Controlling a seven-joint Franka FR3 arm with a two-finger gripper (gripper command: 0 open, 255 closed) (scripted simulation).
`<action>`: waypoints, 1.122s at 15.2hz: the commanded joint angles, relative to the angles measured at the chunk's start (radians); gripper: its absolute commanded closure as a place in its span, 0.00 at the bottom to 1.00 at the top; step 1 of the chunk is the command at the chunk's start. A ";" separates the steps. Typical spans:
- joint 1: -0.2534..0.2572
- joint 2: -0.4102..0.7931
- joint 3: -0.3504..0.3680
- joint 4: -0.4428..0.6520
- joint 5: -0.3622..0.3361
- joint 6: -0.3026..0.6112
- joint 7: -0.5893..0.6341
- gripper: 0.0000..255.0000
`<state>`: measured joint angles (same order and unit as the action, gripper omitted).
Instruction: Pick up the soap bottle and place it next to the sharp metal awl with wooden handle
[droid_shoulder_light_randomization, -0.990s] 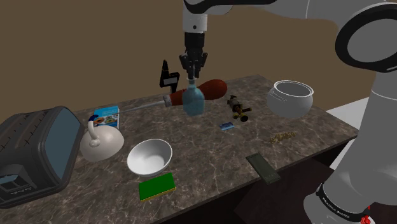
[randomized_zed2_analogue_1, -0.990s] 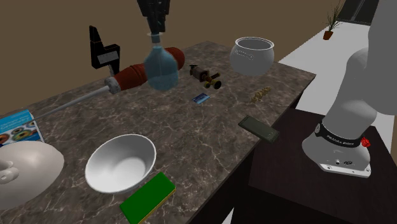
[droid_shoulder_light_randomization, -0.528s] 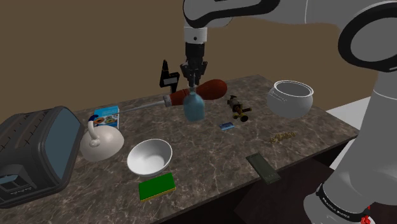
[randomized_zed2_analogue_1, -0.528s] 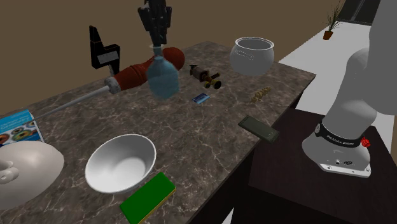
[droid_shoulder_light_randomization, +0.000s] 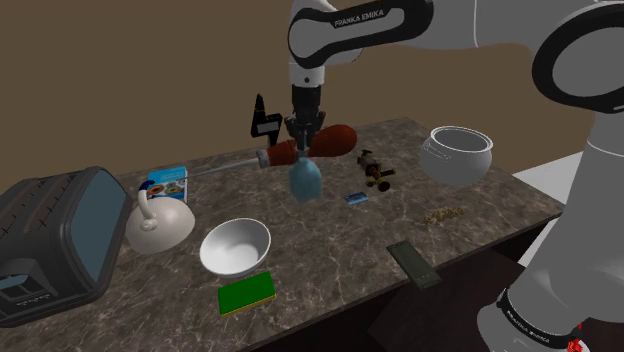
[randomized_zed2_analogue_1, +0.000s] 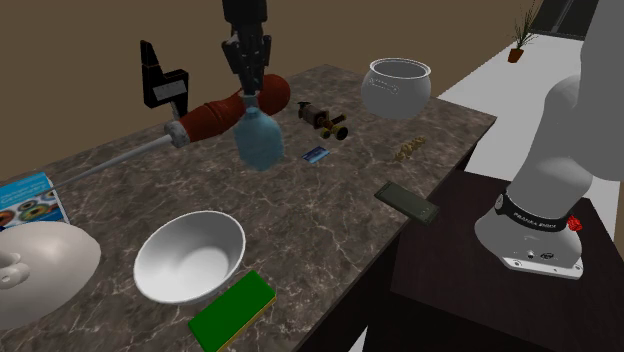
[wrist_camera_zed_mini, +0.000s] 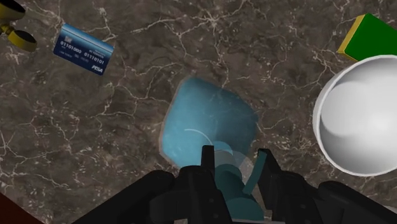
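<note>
KITCHEN COUNTER: Franka arm's black gripper (droid_shoulder_light_randomization: 305, 135) (randomized_zed2_analogue_1: 250, 85) (wrist_camera_zed_mini: 235, 159) pinches the neck of a translucent blue soap bottle (droid_shoulder_light_randomization: 305, 178) (randomized_zed2_analogue_1: 260, 138) (wrist_camera_zed_mini: 207, 121), fingers clamped on both sides of the neck, bottle body hanging below them over the dark marble counter (droid_shoulder_light_randomization: 330, 240). Whether the base touches the stone can't be told.

The bottle sits just beside the awl (droid_shoulder_light_randomization: 275, 154) (randomized_zed2_analogue_1: 205, 120), on the near side of its red-brown handle in the shoulder view, close to where handle meets the grey shaft. The awl lies flat, w/ its shaft pointing to the shoulder view's left.

Other items, all placed off the awl: a small blue card (droid_shoulder_light_randomization: 354, 198) (randomized_zed2_analogue_1: 316, 153) (wrist_camera_zed_mini: 83, 48) near the handle's butt end, on the stand's side. A white bowl (droid_shoulder_light_randomization: 236, 247) (randomized_zed2_analogue_1: 190, 255) (wrist_camera_zed_mini: 359, 118) and a green sponge (droid_shoulder_light_randomization: 247, 293) (randomized_zed2_analogue_1: 233, 308) (wrist_camera_zed_mini: 372, 35) lie well apart from it, toward the counter's front edge. A white pot (droid_shoulder_light_randomization: 455, 153) (randomized_zed2_analogue_1: 397, 87) stands beyond the butt end, to the shoulder view's right. A dark flat remote (droid_shoulder_light_randomization: 413, 263) (randomized_zed2_analogue_1: 408, 203) lies far from it, at the front edge nr the stand. A black bracket (droid_shoulder_light_randomization: 265, 120) (randomized_zed2_analogue_1: 163, 82) stands just behind the awl, by the wall.
</note>
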<state>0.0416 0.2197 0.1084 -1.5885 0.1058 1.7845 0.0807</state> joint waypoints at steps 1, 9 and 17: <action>-0.002 -0.003 -0.001 -0.031 0.001 0.029 -0.006 1.00; -0.001 0.011 -0.001 -0.119 0.003 0.131 -0.016 1.00; 0.000 0.026 -0.001 -0.163 0.004 0.189 -0.022 1.00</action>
<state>0.0416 0.2457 0.1075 -1.7509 0.1096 1.9718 0.0589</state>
